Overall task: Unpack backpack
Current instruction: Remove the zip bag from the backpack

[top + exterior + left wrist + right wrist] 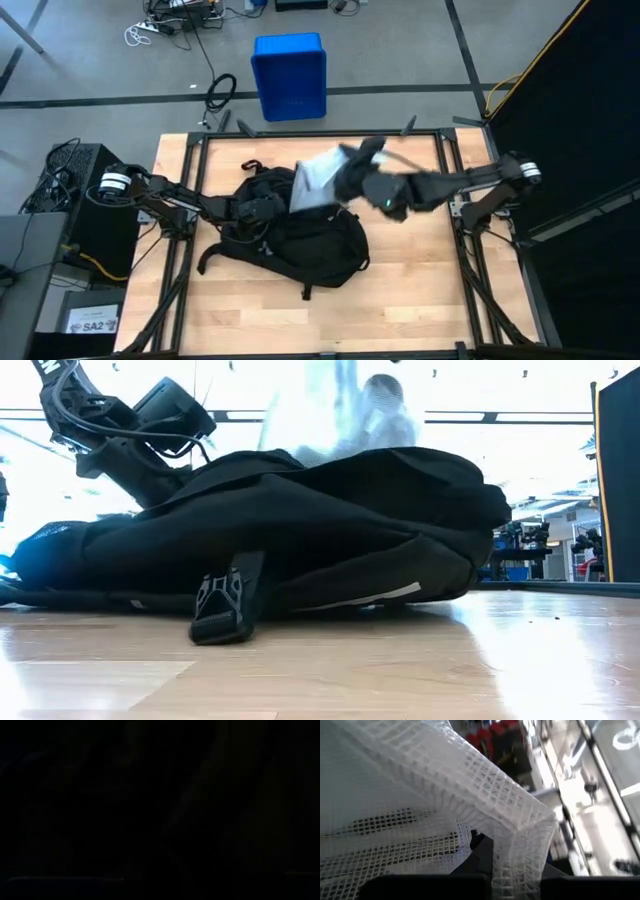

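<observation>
The black backpack (300, 240) lies flat on the middle of the wooden table; the low view shows its side (300, 530). A white see-through mesh pouch (316, 182) is held up over the backpack's far part, and it also shows in the low view (330, 410) and fills the right wrist view (420, 795). My right gripper (345, 180) comes from the table's right and is shut on the pouch. My left gripper (262, 208) is at the backpack's left part, dark against dark fabric. The left wrist view is black. My right gripper holds the mesh pouch by its right-hand side (338, 178), coming roughly level from the table's right. In its wrist view the pouch's seamed edge (515, 865) runs down between the two fingers, which show at the bottom on either side of it. The pouch stands raised above the backpack; its lower end is hidden behind the backpack's top.
A blue bin (289, 75) stands on the floor beyond the table's far edge. A strap with a buckle (225, 605) lies in front of the backpack on the near side. Bare wood (300, 320) lies between the backpack and the near edge. A black curtain (580, 150) stands at the right.
</observation>
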{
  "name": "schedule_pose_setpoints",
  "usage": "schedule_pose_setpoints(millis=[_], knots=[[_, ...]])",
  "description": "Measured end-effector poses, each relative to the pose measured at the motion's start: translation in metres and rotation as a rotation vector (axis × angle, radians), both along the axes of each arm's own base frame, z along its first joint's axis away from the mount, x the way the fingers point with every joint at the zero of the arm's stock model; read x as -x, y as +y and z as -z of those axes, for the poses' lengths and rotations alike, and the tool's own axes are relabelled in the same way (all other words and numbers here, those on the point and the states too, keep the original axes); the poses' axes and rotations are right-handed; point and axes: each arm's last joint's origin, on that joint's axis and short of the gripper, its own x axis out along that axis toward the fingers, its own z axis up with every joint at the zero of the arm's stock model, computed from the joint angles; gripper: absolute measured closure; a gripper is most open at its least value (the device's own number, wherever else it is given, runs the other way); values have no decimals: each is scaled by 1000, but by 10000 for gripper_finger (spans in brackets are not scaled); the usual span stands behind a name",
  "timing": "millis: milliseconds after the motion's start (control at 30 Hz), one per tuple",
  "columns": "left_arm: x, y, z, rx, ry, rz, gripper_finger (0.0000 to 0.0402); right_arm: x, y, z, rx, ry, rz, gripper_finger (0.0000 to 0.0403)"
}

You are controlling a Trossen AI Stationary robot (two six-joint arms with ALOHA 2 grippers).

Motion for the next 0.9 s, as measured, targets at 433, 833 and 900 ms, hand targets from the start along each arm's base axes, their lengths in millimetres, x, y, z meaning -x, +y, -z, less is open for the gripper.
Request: schedule_pose_setpoints(millis=[433, 833, 900], knots=[[2, 0, 3, 14, 7, 6, 304, 63, -33, 62, -545, 234, 199, 403], [2, 0, 2, 15, -6, 5, 304, 110, -14, 125, -603, 262, 566, 403], [2, 0, 2, 16, -8, 5, 304, 112, -12, 130, -605, 277, 568, 403]])
